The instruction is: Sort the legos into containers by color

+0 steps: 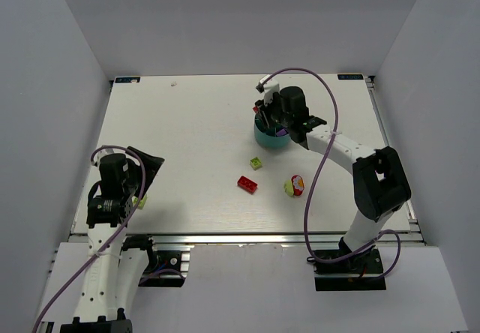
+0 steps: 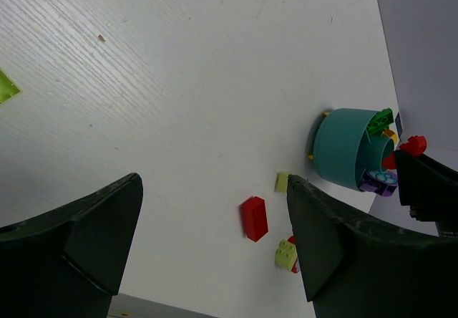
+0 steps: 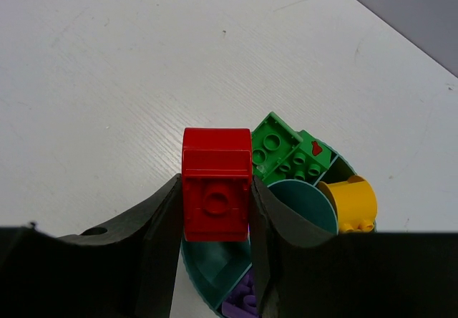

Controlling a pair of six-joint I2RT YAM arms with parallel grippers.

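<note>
The right gripper (image 3: 215,210) clasps 1 red brick (image 3: 215,182) just above the teal divided bowl (image 2: 340,146), apparently to drop it in a wedge apart from the green bricks (image 3: 286,153), while the left gripper (image 2: 213,189) hangs open and empty over the bench (image 1: 187,123); no writing is legible.

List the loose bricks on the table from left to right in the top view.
In order: far-left lime brick → red brick → lime and red pair. Omitted: small lime brick, just behind the red one.
</note>
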